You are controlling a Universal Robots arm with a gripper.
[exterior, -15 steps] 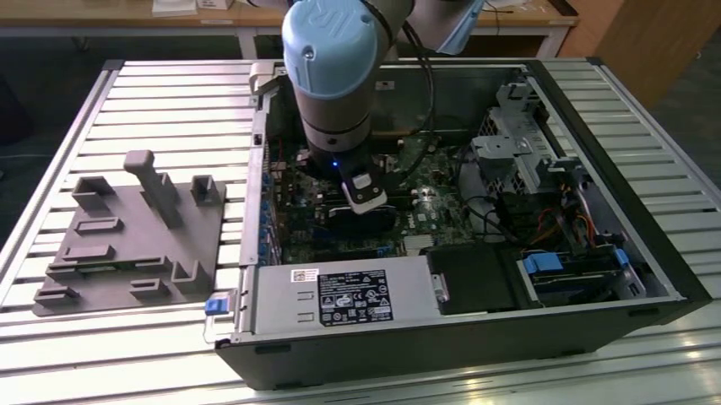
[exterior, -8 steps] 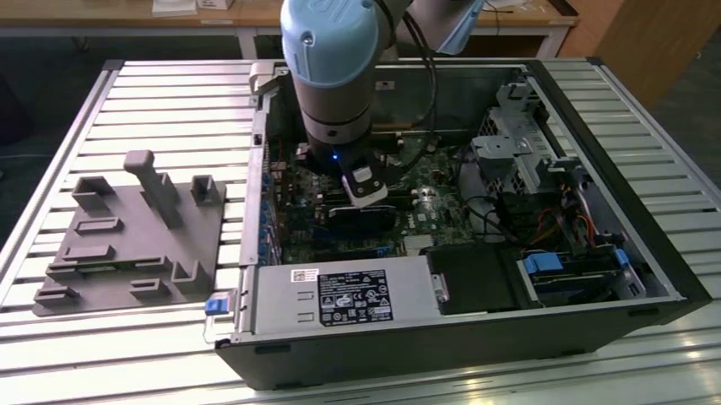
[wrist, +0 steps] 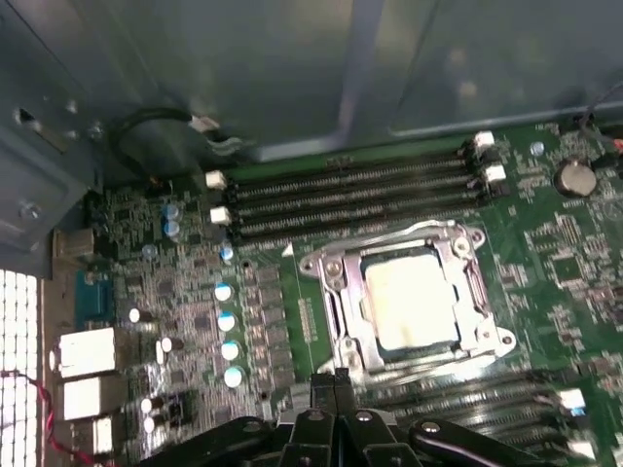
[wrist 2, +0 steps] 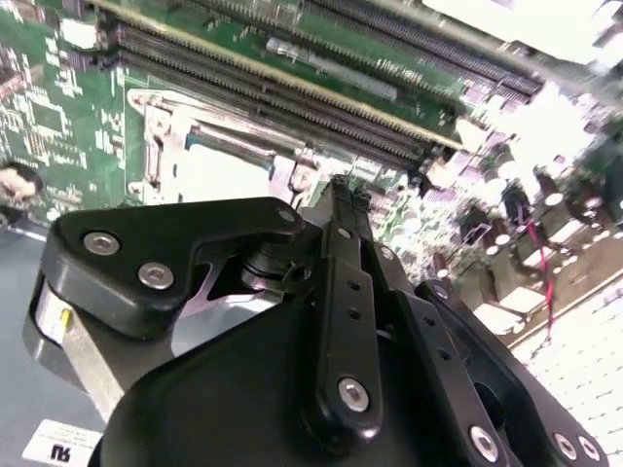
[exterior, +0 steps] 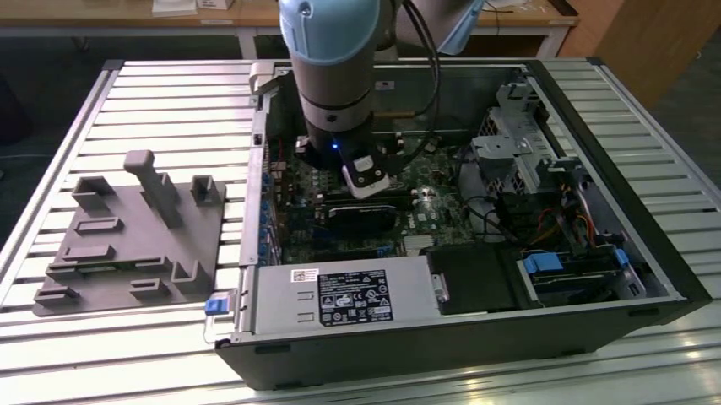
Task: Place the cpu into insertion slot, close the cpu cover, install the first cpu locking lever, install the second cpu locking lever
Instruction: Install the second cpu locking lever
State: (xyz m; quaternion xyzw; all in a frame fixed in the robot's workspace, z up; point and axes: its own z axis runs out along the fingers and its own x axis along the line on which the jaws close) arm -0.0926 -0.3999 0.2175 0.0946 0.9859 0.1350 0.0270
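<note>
cpu [wrist: 413,304]: you see its pale top seated in the insertion slot [wrist: 343,311], mid motherboard [wrist: 175,282].
cpu cover [wrist: 409,239]: folded down around it.
gripper [wrist: 336,381]: fingers pressed together, holding nothing, poised at the socket's edge.

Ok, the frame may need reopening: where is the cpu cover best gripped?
Likely by the small lip jutting from the rim of the cpu cover, pinched from above, coming in from outside the socket. The cover lies flat with the cpu filling its cut-out, so only the outer edge offers a hold.
</note>
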